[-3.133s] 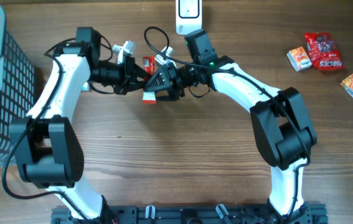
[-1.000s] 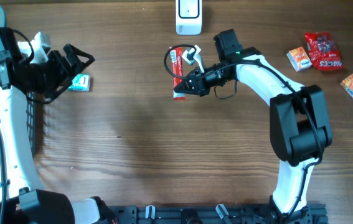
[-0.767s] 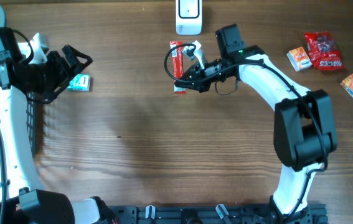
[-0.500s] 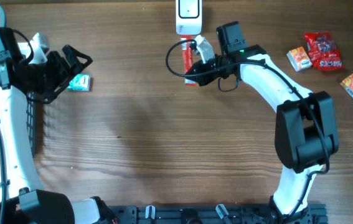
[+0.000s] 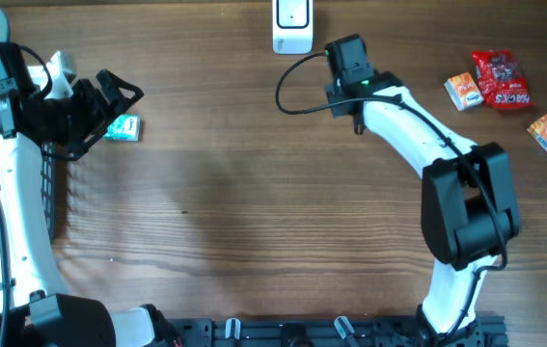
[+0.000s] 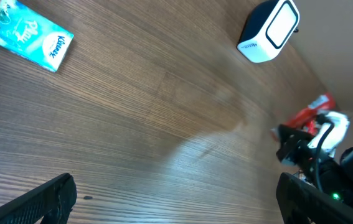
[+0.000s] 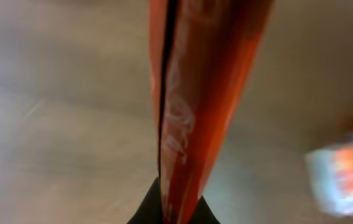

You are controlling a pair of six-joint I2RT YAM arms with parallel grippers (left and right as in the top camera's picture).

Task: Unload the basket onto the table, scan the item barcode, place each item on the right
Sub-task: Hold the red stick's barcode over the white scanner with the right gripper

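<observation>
Your red packet (image 7: 195, 93) has swung in under the right wrist since half a second ago. The overhead view no longer shows it, where before it showed just below the scanner (image 5: 292, 24). The right gripper (image 7: 167, 210) is clenched on its lower edge. The packet is glossy, crinkled film, long and thin, edge-on in the wrist view. The scanner is a white rounded box at top centre. Your left gripper (image 6: 176, 200) hangs released at upper left, near a flat teal tissue pack (image 5: 123, 127) on the wood-grain table (image 5: 254, 212).
</observation>
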